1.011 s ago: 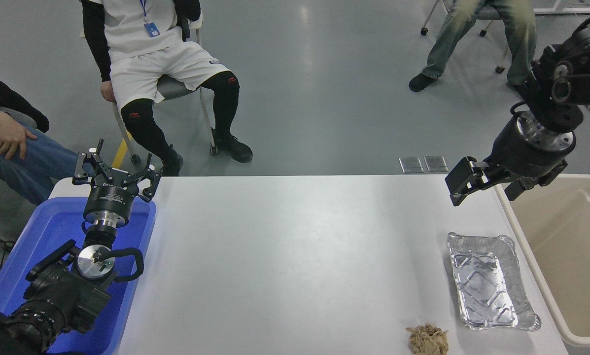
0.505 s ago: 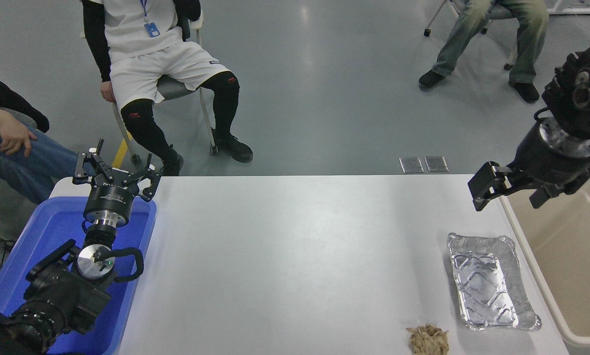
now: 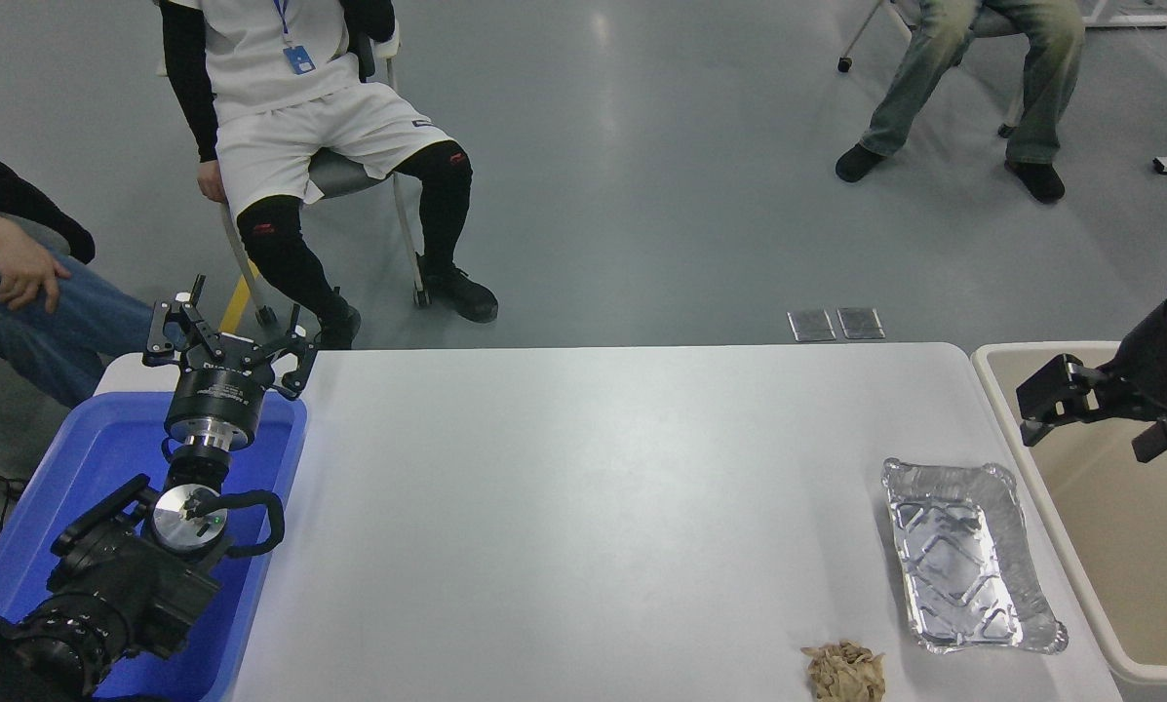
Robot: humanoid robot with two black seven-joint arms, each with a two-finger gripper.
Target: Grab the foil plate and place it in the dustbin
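Foil plate [image 3: 968, 558] flat on the table [image 3: 583, 507] at the near right, just beside the dustbin [image 3: 1061, 546], untouched. Right gripper [image 3: 1095, 409] over the bin's far corner, fingers spread and empty; left gripper [image 3: 227, 346] parked above the blue tray [image 3: 76, 458], fingers spread. Best approached from above, pinching the crinkled rim lightly to avoid crushing, clear of the tan scrap pile [image 3: 844, 671].
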